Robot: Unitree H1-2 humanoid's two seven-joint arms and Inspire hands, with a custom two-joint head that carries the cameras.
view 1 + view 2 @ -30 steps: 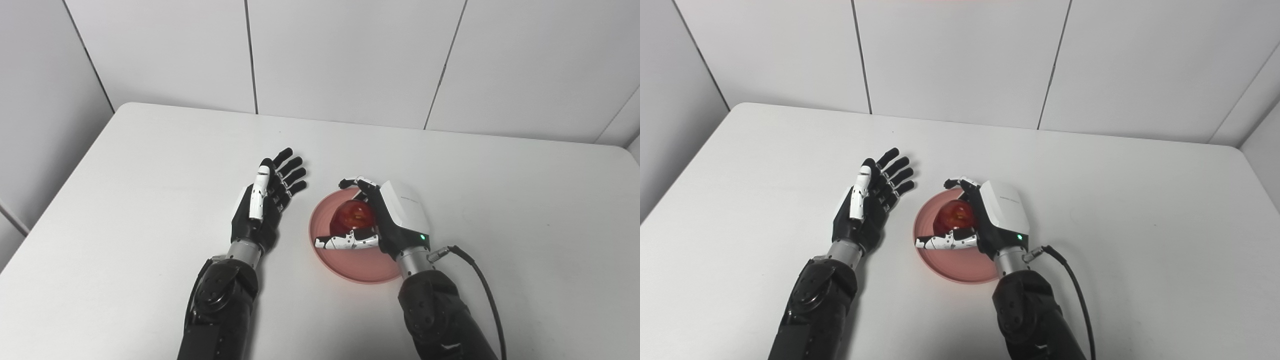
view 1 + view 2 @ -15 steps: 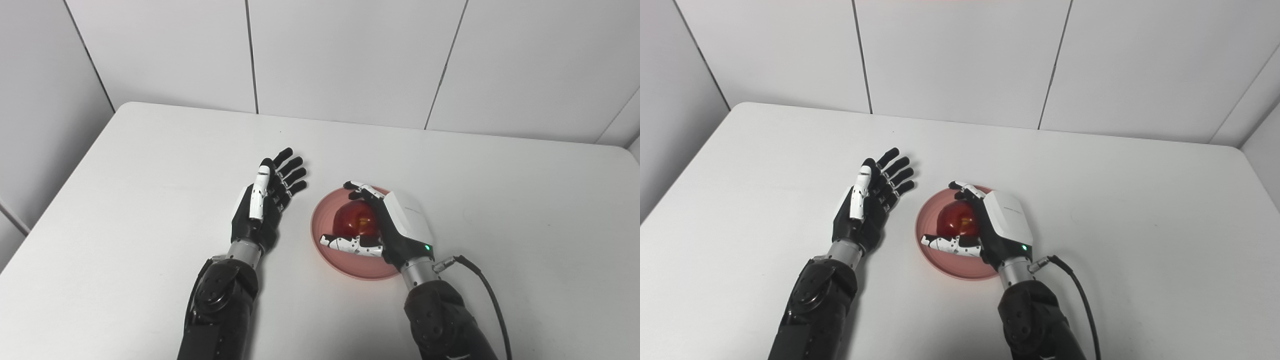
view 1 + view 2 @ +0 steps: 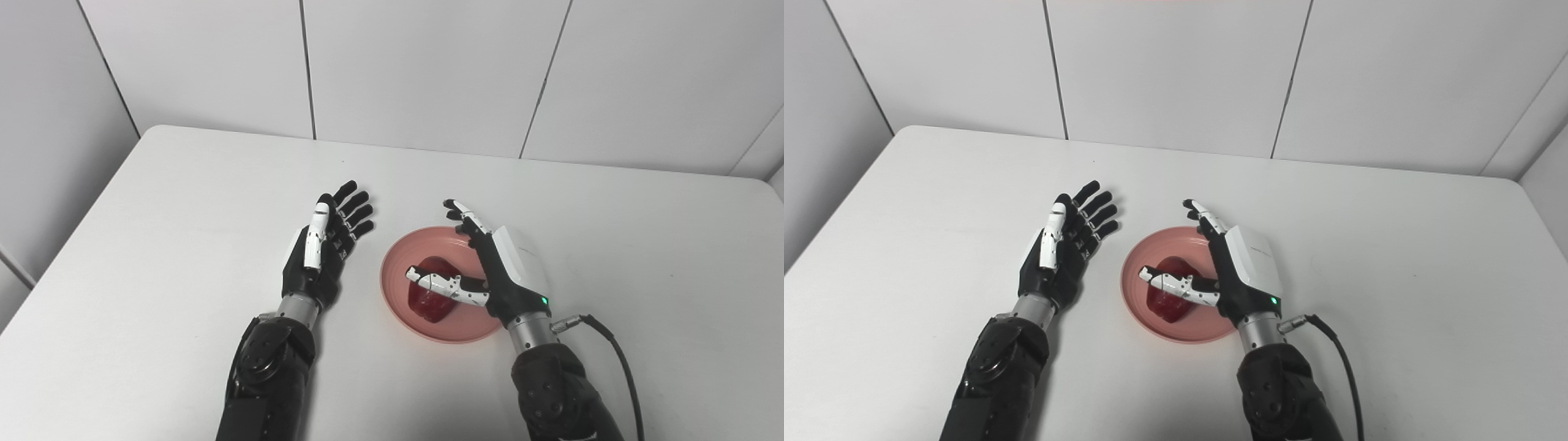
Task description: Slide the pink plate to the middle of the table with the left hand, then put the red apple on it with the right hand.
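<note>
I see the white table (image 3: 184, 202) filling most of the view, with panelled walls (image 3: 429, 73) behind its far edge. Both of my dark arms come in from the bottom. The pink plate (image 3: 395, 272) sits around the middle of the table, a little to the right between my two hands. My right hand (image 3: 499, 269) is above the plate's right side with its fingers (image 3: 462, 214) stretched out and apart, reaching past the plate's far rim; it grasps nothing, and its thumb (image 3: 438, 283) lies across the top of the apple, though I cannot tell whether it touches. My left hand (image 3: 321, 254) is just left of the plate, apart from it, palm turned inward, fingers spread and empty. The red apple (image 3: 429, 303) rests on the plate, free of any grasp. A black cable (image 3: 618, 361) trails from my right wrist.
</note>
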